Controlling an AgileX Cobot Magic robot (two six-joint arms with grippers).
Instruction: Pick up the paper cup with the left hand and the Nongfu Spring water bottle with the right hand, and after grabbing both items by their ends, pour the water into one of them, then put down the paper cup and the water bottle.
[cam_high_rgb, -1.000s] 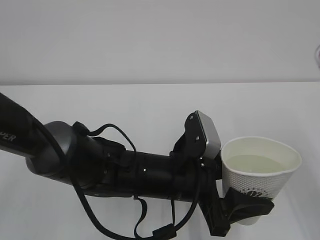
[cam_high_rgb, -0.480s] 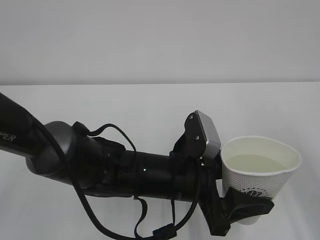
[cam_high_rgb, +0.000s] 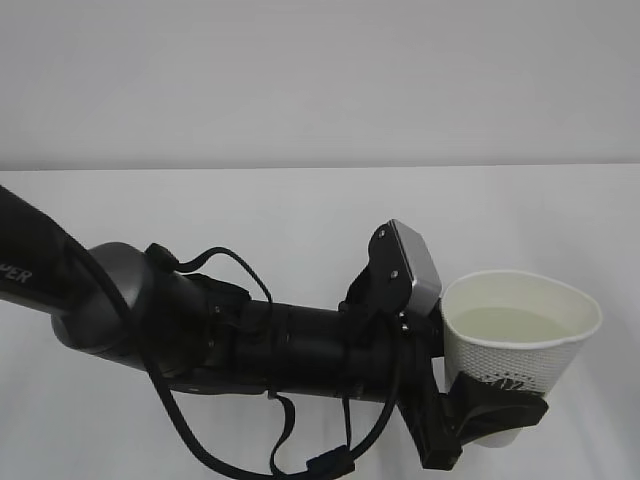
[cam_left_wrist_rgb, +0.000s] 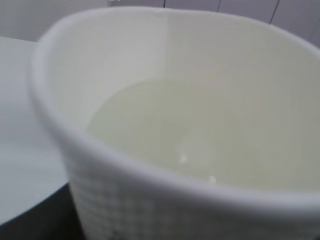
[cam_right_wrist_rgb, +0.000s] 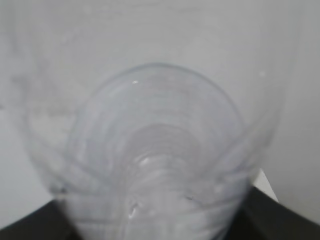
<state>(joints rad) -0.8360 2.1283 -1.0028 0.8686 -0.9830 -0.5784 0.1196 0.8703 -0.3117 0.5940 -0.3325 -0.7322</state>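
The paper cup (cam_high_rgb: 520, 345), white with a dark logo, hangs upright at the lower right of the exterior view. My left gripper (cam_high_rgb: 495, 415) is shut on its lower part, and the black arm (cam_high_rgb: 250, 345) reaches in from the left. Water (cam_high_rgb: 512, 325) lies in the cup. The left wrist view is filled by the cup (cam_left_wrist_rgb: 150, 200) and the water (cam_left_wrist_rgb: 170, 130) inside it. In the right wrist view the clear ribbed water bottle (cam_right_wrist_rgb: 160, 150) fills the frame, held between the dark fingers (cam_right_wrist_rgb: 30, 227) of my right gripper. The exterior view shows neither the bottle nor the right gripper.
A white tabletop (cam_high_rgb: 200, 200) runs back to a plain pale wall (cam_high_rgb: 320, 70). The left arm's looping cables (cam_high_rgb: 190, 430) hang below it near the bottom edge.
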